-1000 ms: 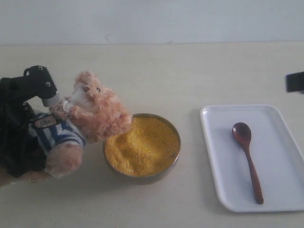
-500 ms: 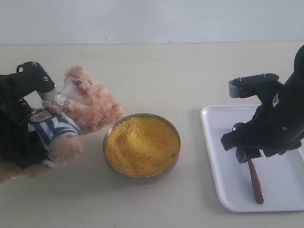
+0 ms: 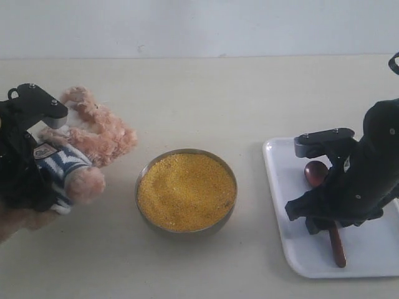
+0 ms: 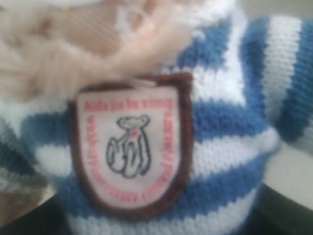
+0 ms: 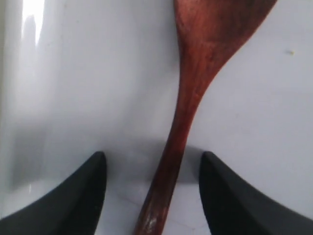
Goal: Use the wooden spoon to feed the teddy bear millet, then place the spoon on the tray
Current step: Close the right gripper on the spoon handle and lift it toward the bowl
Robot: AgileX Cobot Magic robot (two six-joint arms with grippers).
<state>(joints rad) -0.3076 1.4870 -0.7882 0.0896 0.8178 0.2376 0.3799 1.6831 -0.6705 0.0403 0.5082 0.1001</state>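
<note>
The wooden spoon lies flat on the white tray at the right of the desk, its oval bowl towards the far rim. The right gripper is low over the tray, jaws apart on either side of the thin handle. The right wrist view shows both dark fingertips clear of the wood, with the handle running between them. Across the desk, the left gripper has its jaws clamped on the teddy bear, which is tilted back against the arm. Its chest badge fills the left wrist view. A round metal bowl of yellow millet stands between bear and tray, apart from both.
</note>
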